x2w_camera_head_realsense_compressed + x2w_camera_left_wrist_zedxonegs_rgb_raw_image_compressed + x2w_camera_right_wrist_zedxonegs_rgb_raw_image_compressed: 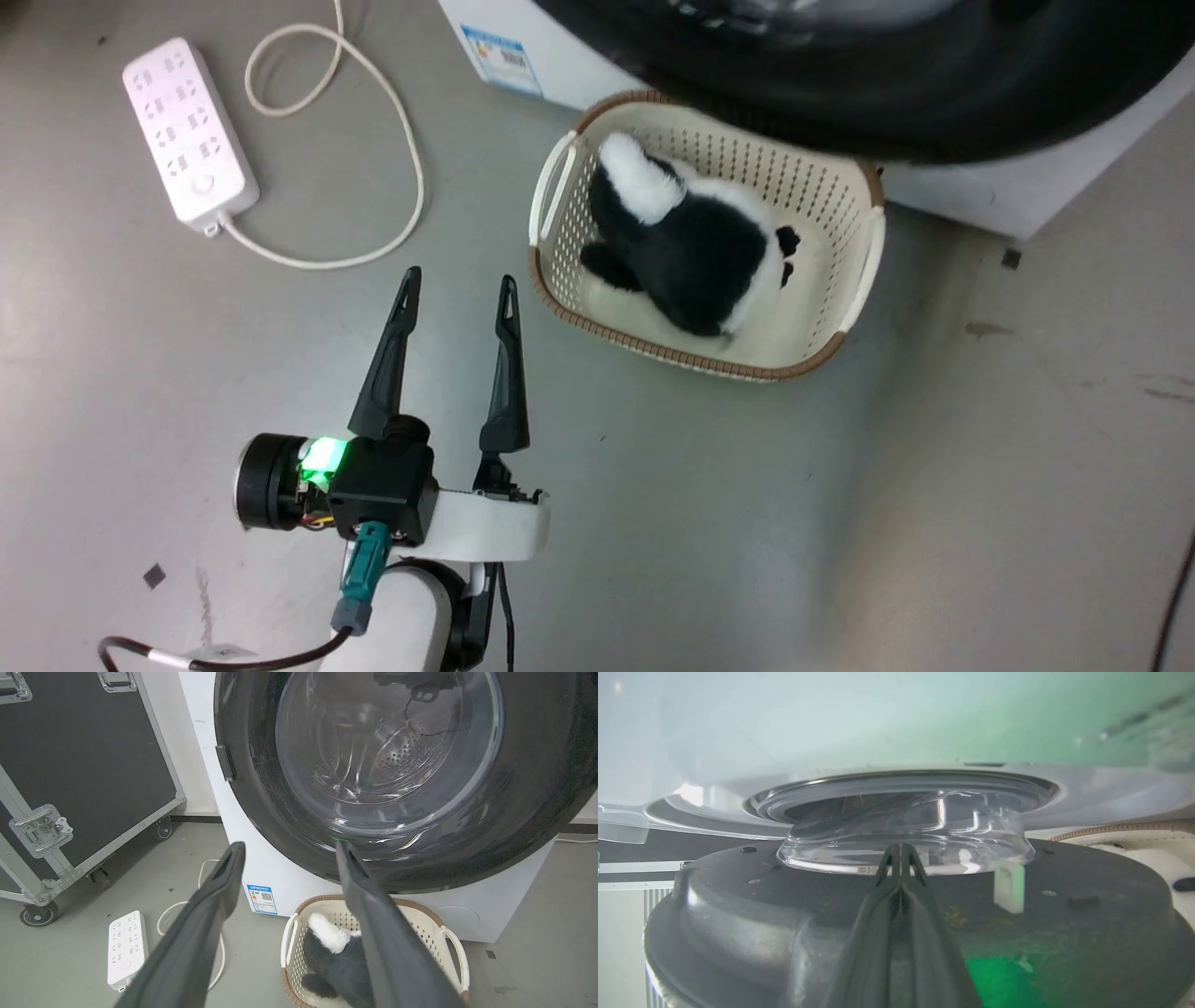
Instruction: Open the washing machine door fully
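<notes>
The left gripper (457,278) hangs low over the grey floor (747,523) with its two dark fingers spread apart and nothing between them. It is well short of the washing machine door (537,788). In the left wrist view the door stands ahead of the fingertips and above them, with neither finger touching it.

Between this gripper and the washing machine (280,877) a cream basket (822,187) sits on the floor, holding a black-and-white plush toy (691,252). The black rim of the door overhangs the basket's far edge. To the left lie a white power strip (187,131) and its looped cable (411,168). Further left stands a black wheeled case (84,756).

The right gripper (901,848) has its fingers pressed together and holds nothing. It lies along the dark inner face of the door, with its tips pointing at the foot of the bulging glass window (906,835). Whether the tips touch the glass cannot be told. A small white latch piece (1009,891) juts from the inner face just to the side of the fingers.

Past the glass there is a gap, then the pale front of the machine with its round opening. The door is therefore off the machine's front and stands ajar, with the right gripper in the space behind it.
</notes>
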You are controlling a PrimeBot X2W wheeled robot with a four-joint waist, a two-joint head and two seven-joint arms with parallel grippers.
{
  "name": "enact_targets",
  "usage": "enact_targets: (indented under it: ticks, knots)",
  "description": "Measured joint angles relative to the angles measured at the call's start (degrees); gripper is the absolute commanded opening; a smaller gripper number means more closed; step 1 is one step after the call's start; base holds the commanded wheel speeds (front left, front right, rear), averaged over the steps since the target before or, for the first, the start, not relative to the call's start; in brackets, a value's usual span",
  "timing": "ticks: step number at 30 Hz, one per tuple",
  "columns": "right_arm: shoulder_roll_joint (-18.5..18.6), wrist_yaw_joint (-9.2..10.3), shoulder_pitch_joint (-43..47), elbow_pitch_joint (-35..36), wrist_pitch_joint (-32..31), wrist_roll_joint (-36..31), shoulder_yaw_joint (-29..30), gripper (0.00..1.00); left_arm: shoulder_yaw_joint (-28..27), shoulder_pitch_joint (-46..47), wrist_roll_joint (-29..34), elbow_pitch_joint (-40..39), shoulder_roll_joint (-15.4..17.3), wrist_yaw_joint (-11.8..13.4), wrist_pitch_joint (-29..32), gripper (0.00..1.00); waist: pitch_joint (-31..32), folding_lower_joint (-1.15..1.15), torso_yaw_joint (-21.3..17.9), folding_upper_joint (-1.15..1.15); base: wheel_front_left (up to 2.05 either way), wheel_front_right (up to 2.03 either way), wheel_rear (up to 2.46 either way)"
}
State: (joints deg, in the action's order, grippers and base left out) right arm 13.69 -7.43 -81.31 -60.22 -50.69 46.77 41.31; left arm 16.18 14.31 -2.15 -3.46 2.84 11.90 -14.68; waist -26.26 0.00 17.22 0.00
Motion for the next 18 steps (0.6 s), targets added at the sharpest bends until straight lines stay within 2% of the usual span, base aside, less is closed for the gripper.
enact_targets:
  ticks: [11,18]
  knots:
    - [-8.1,0.0,15.7,7.5,-5.3,0.7,-0.1,0.0,-0.5,-2.5,0.0,1.6,0.0,-1.1,0.0,1.0,7.8,-0.01,-1.4,0.0,0.0,0.0,0.0]
    - [-10.4,0.0,23.9,12.1,-9.8,2.8,-1.1,0.0,-0.7,-4.2,0.0,2.3,0.0,-2.0,0.0,1.0,11.9,-0.02,-1.6,0.0,0.0,0.0,0.0]
